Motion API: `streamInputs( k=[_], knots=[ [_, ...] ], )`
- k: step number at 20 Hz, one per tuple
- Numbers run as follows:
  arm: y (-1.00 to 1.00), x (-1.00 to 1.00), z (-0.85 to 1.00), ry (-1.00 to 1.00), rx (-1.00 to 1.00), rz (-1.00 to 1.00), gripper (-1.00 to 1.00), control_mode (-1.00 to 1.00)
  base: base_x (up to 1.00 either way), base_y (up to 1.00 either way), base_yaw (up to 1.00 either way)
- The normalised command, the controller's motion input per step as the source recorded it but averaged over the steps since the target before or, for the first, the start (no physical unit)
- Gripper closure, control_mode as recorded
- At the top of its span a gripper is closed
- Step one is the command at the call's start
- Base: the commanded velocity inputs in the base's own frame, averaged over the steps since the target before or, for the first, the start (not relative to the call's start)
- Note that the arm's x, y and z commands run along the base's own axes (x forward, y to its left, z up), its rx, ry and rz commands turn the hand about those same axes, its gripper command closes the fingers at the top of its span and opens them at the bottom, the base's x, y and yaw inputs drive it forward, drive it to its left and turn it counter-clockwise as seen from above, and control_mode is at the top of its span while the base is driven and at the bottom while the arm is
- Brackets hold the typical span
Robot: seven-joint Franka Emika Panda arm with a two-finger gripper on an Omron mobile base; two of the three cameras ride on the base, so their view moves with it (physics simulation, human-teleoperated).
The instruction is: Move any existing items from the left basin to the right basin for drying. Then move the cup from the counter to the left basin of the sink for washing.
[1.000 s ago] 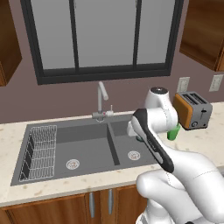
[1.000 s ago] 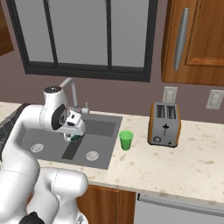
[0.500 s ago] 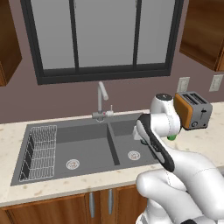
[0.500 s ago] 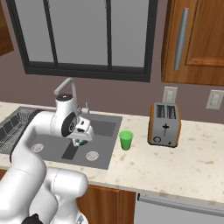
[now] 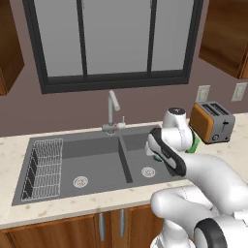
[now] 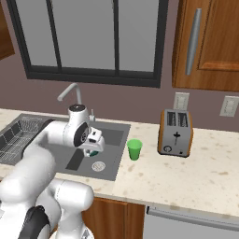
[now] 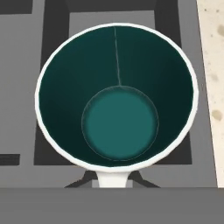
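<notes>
Two basins: the dark grey sink (image 5: 97, 167) has a wider left basin (image 5: 92, 164) and a narrower right basin (image 5: 140, 160).
Left basin: holds a wire dish rack (image 5: 46, 167) along its left side and a round silver drain (image 5: 80, 182); nothing else shows in it.
Right basin: a round silver drain (image 6: 98, 166) on its floor, not hidden by the arm in the left base view.
Mug (image 7: 116, 96): white rim, dark teal inside, nothing in it; it hangs upright over the right basin, above the floor.
Gripper (image 6: 92, 150): clamped on the mug, fingers drawn nearly together on its handle; the hand view looks straight down into the mug, the white handle stub at the bottom edge.
Green cup (image 6: 134, 149): upright on the beige counter (image 6: 186, 177), just beside the sink's right edge; its inside cannot be seen.
Toaster (image 6: 175, 133): on the counter, right of the green cup, well apart from the sink.
Writing: none readable anywhere.
</notes>
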Motion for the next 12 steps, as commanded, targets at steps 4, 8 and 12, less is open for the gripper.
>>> streamInputs(
  k=[4, 8, 12],
  knots=[
    [0.0, 0.51, -0.21, 0.11, 0.0, 0.0, 1.0, -1.0, 0.0, 0.0, 0.0],
    [0.0, 0.44, -0.21, 0.1, 0.0, 0.0, 1.0, -1.0, 0.0, 0.0, 0.0],
    [0.0, 0.35, -0.25, 0.07, 0.0, 0.0, 1.0, -1.0, 0.0, 0.0, 0.0]
  ],
)
